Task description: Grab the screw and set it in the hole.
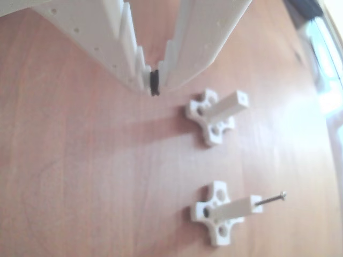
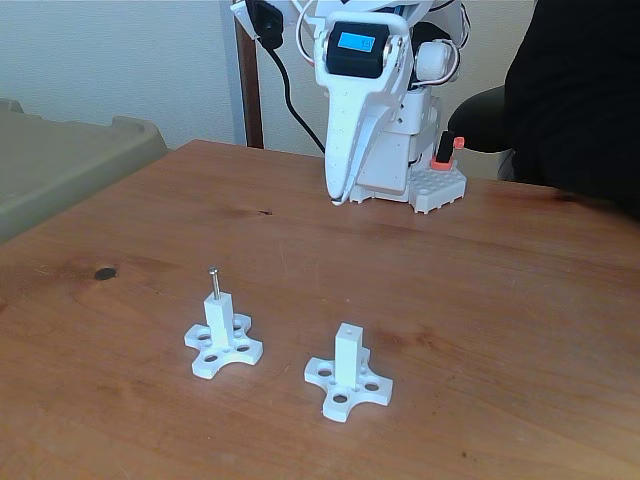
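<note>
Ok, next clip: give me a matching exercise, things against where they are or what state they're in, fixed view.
Things:
1. screw
2. left post
3. right post
4. end effector

States:
A. hole in top is empty
B. raised off the table, near the arm's base
C. stands upright with its head on top
D. holds the screw in its top

Pairs: 1-C, 2-D, 3-A, 4-B

Arm [image 2: 385,110]: white plastic shell, tapered wedge-shaped link. Small blue-lit display panel [image 2: 357,42] in black housing. Black cable [image 2: 290,95] trailing off the upper part. Gripper [image 1: 154,85]: white stepped fingers with small screw holes, black pads at the tips.
</note>
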